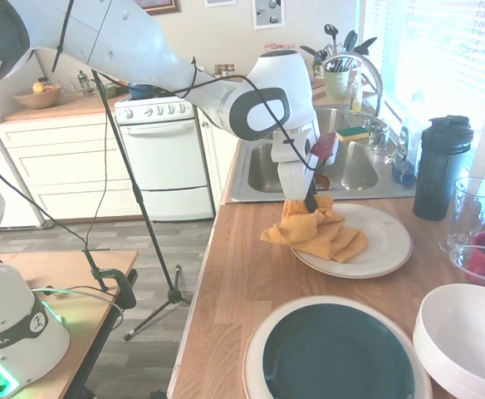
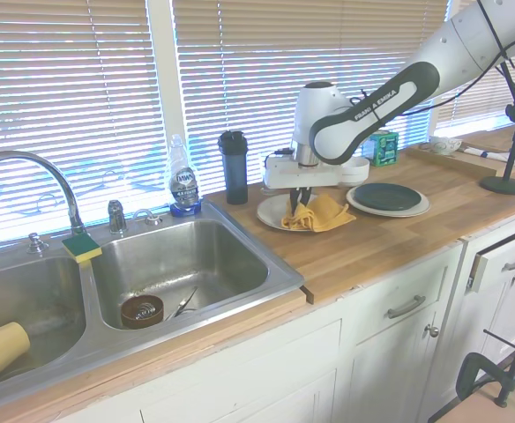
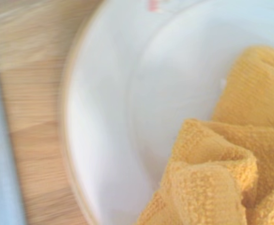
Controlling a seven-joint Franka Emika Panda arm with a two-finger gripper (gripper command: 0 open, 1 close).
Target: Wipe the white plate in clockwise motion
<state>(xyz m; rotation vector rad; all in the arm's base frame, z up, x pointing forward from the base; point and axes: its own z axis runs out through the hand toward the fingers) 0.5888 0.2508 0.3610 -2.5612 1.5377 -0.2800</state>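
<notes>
The gripper (image 1: 309, 202) points straight down, its fingers pinched on the upper fold of an orange-yellow cloth (image 1: 319, 231). Directly beneath it sits the white plate (image 1: 384, 241) on the wooden countertop (image 1: 226, 291), with most of the cloth resting on the plate and one corner hanging over the rim toward the counter's front edge. The wrist view shows the plate's pale centre (image 3: 141, 117), thin brownish rim line and bunched cloth (image 3: 221, 178). A dark green-centred plate (image 1: 338, 353) lies near the gripper, apart from the white plate.
</notes>
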